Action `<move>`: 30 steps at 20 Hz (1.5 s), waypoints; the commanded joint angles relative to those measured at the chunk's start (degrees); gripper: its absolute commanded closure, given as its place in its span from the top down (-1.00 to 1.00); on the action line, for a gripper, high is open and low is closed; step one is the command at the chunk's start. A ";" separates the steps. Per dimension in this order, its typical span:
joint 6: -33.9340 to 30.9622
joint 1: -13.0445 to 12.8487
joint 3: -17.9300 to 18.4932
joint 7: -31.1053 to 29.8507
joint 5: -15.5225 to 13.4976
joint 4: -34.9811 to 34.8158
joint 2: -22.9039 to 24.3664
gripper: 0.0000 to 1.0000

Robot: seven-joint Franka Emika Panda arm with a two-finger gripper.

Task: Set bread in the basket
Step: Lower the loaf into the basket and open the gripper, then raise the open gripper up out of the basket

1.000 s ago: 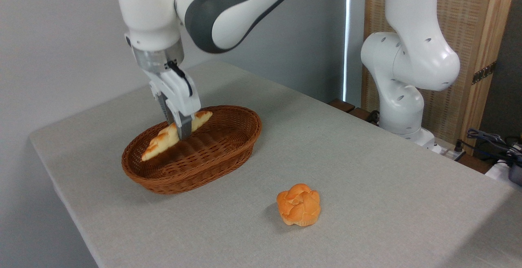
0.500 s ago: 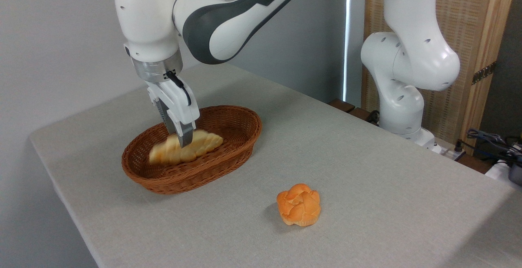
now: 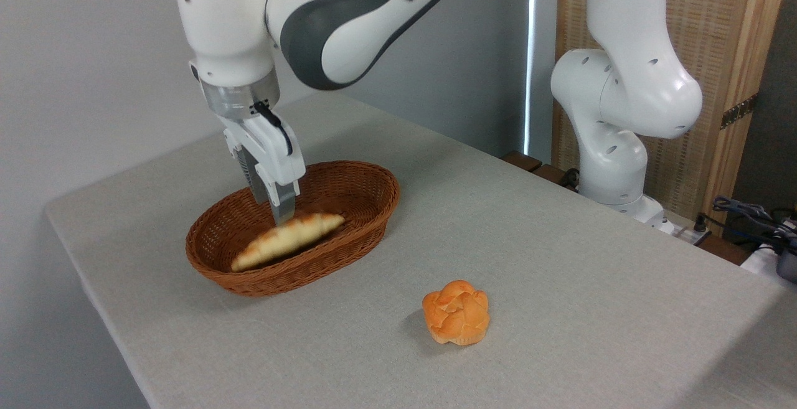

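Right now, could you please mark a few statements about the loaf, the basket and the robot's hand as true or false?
1. The bread lies inside the basket. True.
2. The hand is clamped on the loaf. False: its fingertips sit just above the loaf, which rests in the basket on its own.
3. The round orange bun is in the basket too. False: it sits on the table, in front and to the right of the basket.
4. The loaf lies lengthwise along the basket's near side. True.
5. The basket is tipped over. False: it stands upright on the table.
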State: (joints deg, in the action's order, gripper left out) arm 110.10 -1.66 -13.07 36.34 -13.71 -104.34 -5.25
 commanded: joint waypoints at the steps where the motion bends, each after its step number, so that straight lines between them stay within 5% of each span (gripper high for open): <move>1: -5.23 0.17 0.94 0.48 4.73 2.20 2.17 1.00; 6: -9.73 0.25 1.37 0.92 11.68 4.84 2.96 1.00; 10: -10.08 -0.53 6.11 1.54 11.95 6.25 4.81 1.00; 14: -11.22 -4.05 12.26 1.18 12.30 6.43 5.16 1.00; 21: -13.25 -3.44 12.45 0.83 15.47 9.59 5.07 1.00; 30: -15.62 -3.44 12.63 0.57 14.68 9.85 5.07 1.00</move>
State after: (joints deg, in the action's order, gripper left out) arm 97.30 -4.36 -1.22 37.51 0.72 -95.55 -0.13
